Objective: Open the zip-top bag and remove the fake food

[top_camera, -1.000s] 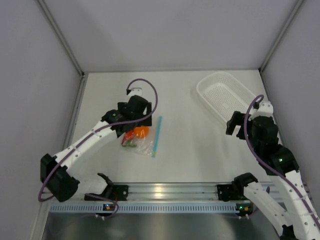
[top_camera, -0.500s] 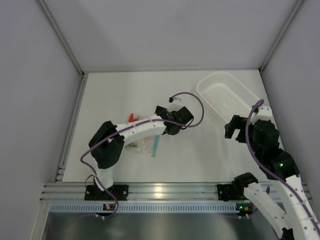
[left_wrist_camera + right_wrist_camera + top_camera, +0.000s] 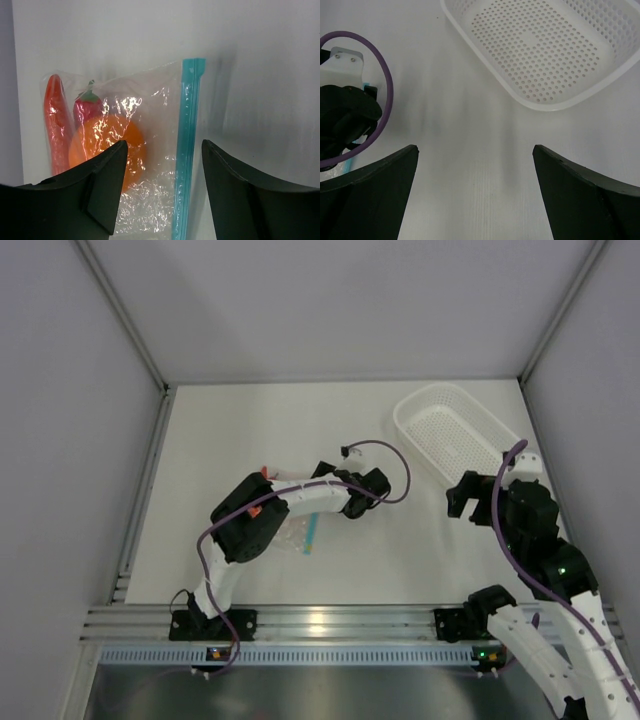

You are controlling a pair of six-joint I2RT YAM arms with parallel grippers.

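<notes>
Through the left wrist camera I saw the left claw (image 3: pixel 164 150) released, its 2 fingers (image 3: pixel 107 185) apart and grasping nothing. In the gap between them showed the bag (image 3: pixel 150 110), lying flat on the worktop (image 3: pixel 260 75). Its blue strip (image 3: pixel 189 125) ran straight up the view, nearer the right finger than the left. I could not tell whether either finger touched the plastic, nor whether the strip was sealed.

The food (image 3: pixel 95 135) was inside the bag, 3 pieces bunched at the side away from the strip. The orange (image 3: pixel 107 145) sat nearest the claw, partly behind the left finger. A red piece (image 3: pixel 89 107) with a green top lay just beyond it. A long piece (image 3: pixel 54 125), reddish, lay along the bag's left edge.

From the top camera the bag lay left of centre on the worktop, mostly hidden under the left arm (image 3: pixel 300 498); only a clear corner, part of the strip and bits of the food showed.

The right claw (image 3: pixel 475 150) was released too, spread wide over bare worktop with nothing between its fingers. The basket (image 3: pixel 545 50) stood just beyond it at the far right, well apart from the bag. At the left edge of the right wrist view I saw the left arm's black wrist and its purple cable (image 3: pixel 387 90).
</notes>
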